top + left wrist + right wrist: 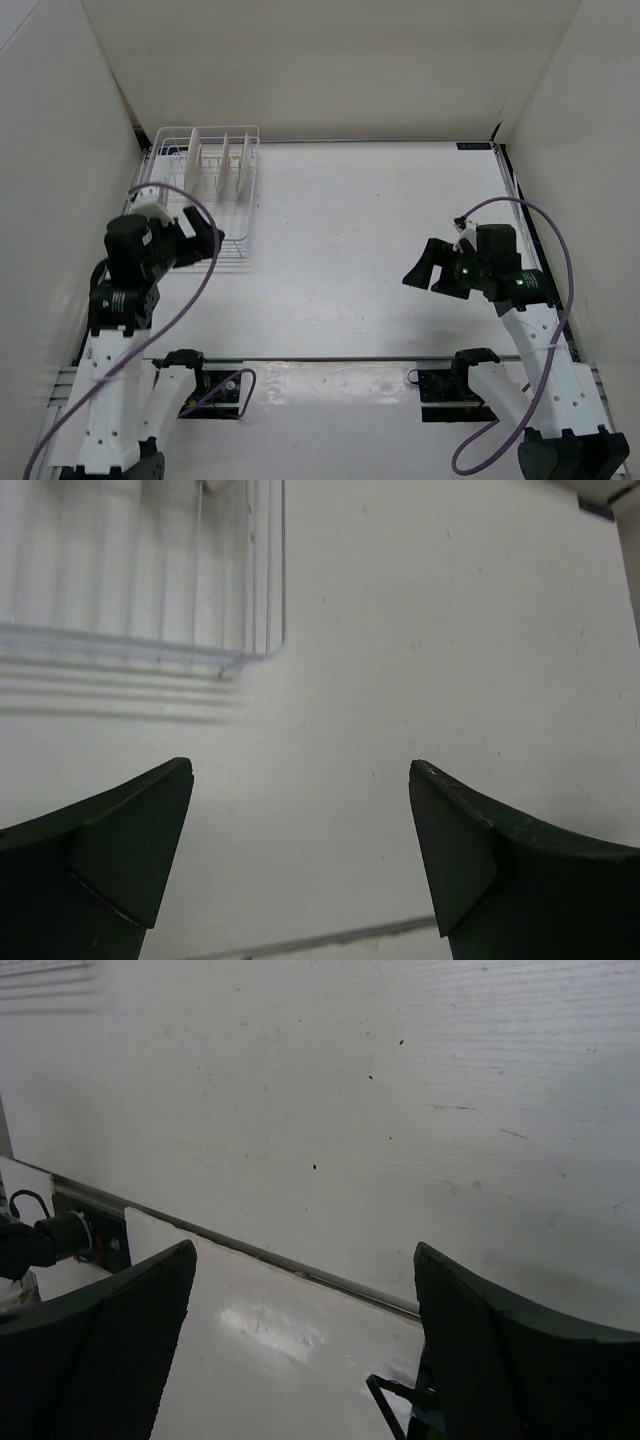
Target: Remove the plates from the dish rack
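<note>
The white wire dish rack stands at the far left of the table. Three thin pale plates stand edge-on in its tines. My left gripper is open and empty, hovering at the rack's near right corner, short of the plates. In the left wrist view the rack's near corner lies ahead of the open gripper, with bare table between the fingers. My right gripper is open and empty over the table's right half, far from the rack. It also shows in the right wrist view.
White walls enclose the table on the left, back and right. A seam runs across the table near the arm bases. The left arm's purple cable loops beside the rack. The left arm's base mount shows in the right wrist view.
</note>
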### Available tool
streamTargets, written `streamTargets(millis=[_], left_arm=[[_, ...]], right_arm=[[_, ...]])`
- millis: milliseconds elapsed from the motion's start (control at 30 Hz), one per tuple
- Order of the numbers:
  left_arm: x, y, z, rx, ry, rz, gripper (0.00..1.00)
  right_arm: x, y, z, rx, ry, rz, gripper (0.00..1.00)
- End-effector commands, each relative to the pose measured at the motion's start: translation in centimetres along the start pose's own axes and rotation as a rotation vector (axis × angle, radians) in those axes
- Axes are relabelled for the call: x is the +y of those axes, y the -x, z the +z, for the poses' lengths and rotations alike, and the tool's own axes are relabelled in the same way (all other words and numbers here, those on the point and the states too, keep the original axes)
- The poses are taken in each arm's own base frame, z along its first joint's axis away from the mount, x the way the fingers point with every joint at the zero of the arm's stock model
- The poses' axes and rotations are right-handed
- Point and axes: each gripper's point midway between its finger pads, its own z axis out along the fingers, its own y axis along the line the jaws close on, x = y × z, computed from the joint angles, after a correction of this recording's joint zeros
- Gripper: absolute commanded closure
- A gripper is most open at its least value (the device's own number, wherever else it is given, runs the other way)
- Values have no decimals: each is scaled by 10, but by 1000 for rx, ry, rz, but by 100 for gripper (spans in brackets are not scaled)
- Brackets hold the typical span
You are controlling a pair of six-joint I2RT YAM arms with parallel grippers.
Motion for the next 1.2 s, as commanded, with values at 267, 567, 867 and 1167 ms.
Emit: streamTargets(millis=[267,567,867,1167], left_arm=[[-2,118,105,-93,68,142,0],[14,170,171,-103,181,304,9],[54,173,244,-74,318,349,15],[110,183,255,-84,357,267,15]], right_arm=[[18,9,-4,19,70,-30,9],[20,-10,5,62,150,-44,9],[24,-16,7,78,194,-52,9],[27,-19,10,105,220,-57,9]])
